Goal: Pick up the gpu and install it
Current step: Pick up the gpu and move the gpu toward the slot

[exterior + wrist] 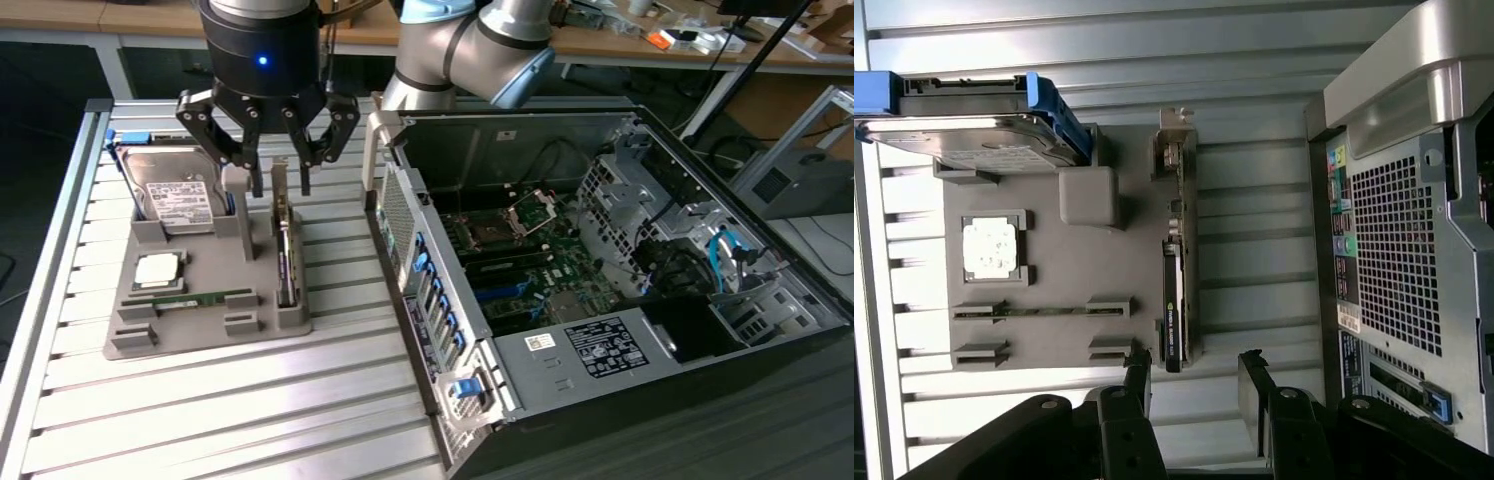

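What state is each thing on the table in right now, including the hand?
gpu: on edge in the gray holder, not installed
hand: open, holding nothing, over the gpu
hard drive: resting in the holder
processor chip: flat in its pocket
memory stick: on edge in its slot
computer case: side open

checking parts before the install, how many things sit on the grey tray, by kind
hard drive: 1
processor chip: 1
memory stick: 1
gpu: 1
total on the grey tray: 4
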You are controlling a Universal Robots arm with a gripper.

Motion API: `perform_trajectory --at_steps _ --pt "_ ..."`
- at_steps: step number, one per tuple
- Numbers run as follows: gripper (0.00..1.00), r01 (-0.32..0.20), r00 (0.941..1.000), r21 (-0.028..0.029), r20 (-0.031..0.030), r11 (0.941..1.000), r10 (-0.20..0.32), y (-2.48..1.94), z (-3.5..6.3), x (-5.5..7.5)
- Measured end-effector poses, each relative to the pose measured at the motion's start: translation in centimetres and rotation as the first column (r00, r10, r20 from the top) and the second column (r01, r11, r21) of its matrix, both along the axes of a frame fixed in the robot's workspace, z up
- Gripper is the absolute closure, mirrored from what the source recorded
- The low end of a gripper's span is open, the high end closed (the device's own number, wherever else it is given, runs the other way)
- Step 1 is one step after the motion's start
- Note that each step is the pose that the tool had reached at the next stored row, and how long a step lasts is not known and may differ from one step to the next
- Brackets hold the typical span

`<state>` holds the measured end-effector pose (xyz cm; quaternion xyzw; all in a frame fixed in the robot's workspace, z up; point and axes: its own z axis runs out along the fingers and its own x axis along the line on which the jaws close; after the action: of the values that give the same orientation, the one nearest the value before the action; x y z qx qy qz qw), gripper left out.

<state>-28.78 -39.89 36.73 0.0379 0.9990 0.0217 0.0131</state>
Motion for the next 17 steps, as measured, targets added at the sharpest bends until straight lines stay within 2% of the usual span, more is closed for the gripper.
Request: perform_trajectory --at_steps 17 --pt "0.52 0.000 1.0000 0.0000 0.0000 1.0000 0.000 0.00 -0.54 0.00"
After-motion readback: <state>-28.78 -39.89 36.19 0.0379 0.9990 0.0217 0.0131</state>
